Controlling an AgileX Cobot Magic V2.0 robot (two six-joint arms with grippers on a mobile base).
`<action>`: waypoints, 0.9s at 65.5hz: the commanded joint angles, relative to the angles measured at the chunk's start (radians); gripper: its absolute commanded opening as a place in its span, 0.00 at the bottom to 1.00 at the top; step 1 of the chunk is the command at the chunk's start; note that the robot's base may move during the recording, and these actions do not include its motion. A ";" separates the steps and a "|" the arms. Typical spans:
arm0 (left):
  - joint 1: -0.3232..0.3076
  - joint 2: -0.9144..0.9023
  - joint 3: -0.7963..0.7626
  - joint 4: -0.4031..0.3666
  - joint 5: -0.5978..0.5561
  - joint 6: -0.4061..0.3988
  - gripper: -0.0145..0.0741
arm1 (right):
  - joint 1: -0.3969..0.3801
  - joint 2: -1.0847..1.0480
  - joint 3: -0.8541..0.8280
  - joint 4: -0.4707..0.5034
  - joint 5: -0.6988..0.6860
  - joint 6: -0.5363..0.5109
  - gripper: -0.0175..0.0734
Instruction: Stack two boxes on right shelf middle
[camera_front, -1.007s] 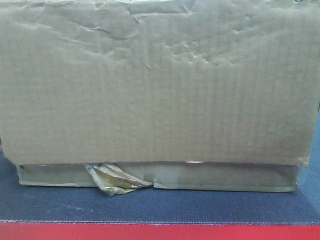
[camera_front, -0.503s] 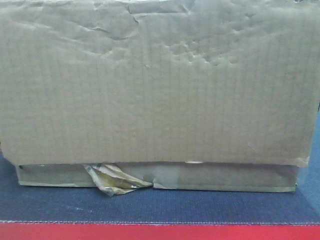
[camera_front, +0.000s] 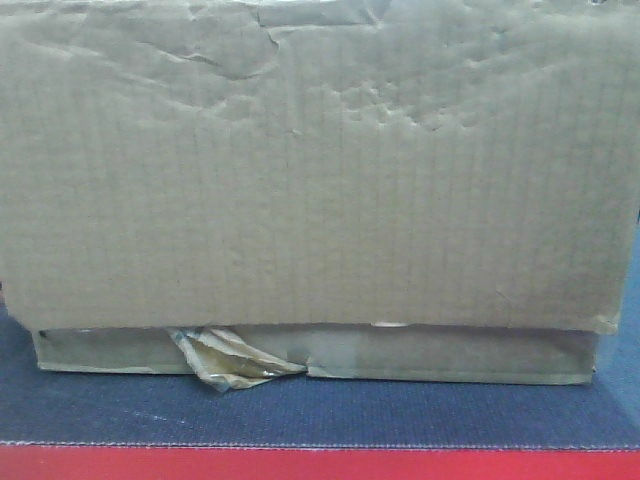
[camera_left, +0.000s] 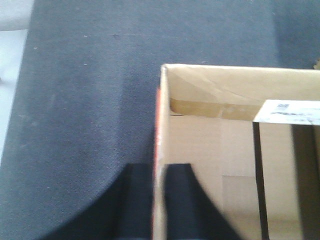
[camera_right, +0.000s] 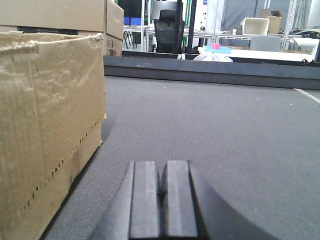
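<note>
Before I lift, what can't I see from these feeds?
Shelf: in no view; the box fills the front camera.
Box's far end: cut off by the left wrist frame's right edge.
Label: print too blurred to read, left wrist view.
Rear box: top cropped in the right wrist view.
</note>
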 joint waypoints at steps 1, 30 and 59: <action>-0.004 0.018 -0.002 -0.011 0.003 0.010 0.38 | -0.006 -0.004 0.000 0.000 -0.021 -0.003 0.01; -0.051 0.177 0.017 0.021 0.001 0.010 0.45 | -0.006 -0.004 0.000 0.000 -0.021 -0.003 0.01; -0.044 0.193 -0.081 0.017 -0.029 0.010 0.04 | -0.006 -0.004 0.000 0.000 -0.021 -0.003 0.01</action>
